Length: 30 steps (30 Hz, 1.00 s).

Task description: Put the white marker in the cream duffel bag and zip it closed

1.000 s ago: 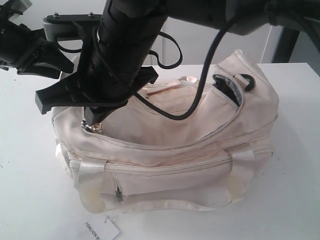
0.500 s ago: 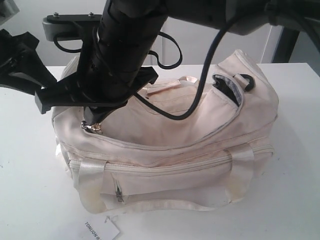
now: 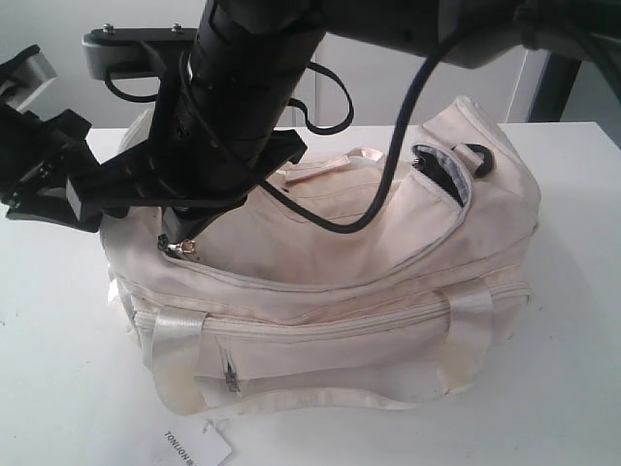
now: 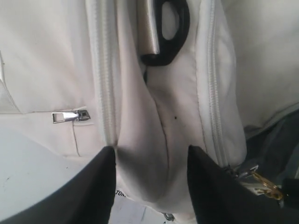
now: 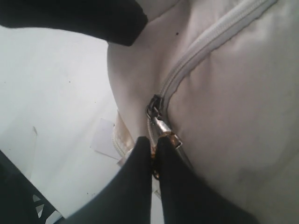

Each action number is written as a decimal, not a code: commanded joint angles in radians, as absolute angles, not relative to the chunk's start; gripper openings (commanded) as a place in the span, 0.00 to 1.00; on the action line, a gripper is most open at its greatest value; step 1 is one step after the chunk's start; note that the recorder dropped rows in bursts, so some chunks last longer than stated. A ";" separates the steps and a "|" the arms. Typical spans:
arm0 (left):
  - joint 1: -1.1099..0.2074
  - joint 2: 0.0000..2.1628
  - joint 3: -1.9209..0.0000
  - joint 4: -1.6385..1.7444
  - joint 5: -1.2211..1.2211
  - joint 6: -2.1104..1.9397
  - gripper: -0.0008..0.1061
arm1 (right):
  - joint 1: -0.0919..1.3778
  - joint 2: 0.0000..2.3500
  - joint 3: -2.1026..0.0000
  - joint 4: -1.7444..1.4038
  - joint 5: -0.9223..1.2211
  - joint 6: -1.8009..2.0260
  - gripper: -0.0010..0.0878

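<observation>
On the white bench [image 3: 563, 369], the large cream fabric duffel bag [image 3: 369, 252] looks largely unzipped, with the right end effector [image 5: 153, 142] clenched on its metal zip pull [image 3: 180, 249] at frame left, the left end effector [image 4: 150, 149] released, and the slim white marker unseen.

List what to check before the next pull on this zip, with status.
1. Grip: right gripper shut on the zip pull: ok.
2. Main zip of the cream duffel bag fully closed: not ok, a dark gap shows at its far end.
3. white marker inside: cannot tell, not in view.
4. Bracing: left gripper open, bag-end fabric between its jaws; contact: cannot tell.
5. black cable clear of the flap: cannot tell, it droops low across it.
</observation>
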State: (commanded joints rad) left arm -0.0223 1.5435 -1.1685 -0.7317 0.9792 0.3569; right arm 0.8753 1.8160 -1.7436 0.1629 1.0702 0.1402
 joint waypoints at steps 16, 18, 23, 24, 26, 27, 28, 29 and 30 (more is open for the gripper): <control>-0.022 1.544 -1.127 -0.820 0.933 0.459 0.01 | 0.875 1.816 -1.744 0.163 1.066 0.140 0.01; -0.022 1.544 -1.127 -0.820 0.926 0.472 0.01 | 0.875 1.816 -1.744 0.163 1.071 0.140 0.01; -0.022 1.544 -1.127 -0.794 0.898 0.472 0.01 | 0.875 1.816 -1.744 0.163 1.101 0.140 0.01; -0.022 1.544 -1.127 -0.786 0.889 0.472 0.01 | 0.875 1.816 -1.744 0.163 1.113 0.140 0.01; -0.022 1.544 -1.127 -0.769 0.883 0.472 0.01 | 0.875 1.816 -1.744 0.163 1.122 0.140 0.01; -0.022 1.544 -1.127 -0.755 0.880 0.472 0.01 | 0.875 1.816 -1.744 0.163 1.124 0.140 0.01; -0.022 1.544 -1.127 -0.744 0.878 0.472 0.01 | 0.875 1.814 -1.744 0.163 1.124 0.140 0.01; -0.022 1.544 -1.127 -0.731 0.874 0.472 0.01 | 0.875 1.814 -1.744 0.163 1.124 0.140 0.01; -0.022 1.544 -1.127 -0.723 0.867 0.472 0.01 | 0.875 1.811 -1.744 0.161 1.126 0.140 0.01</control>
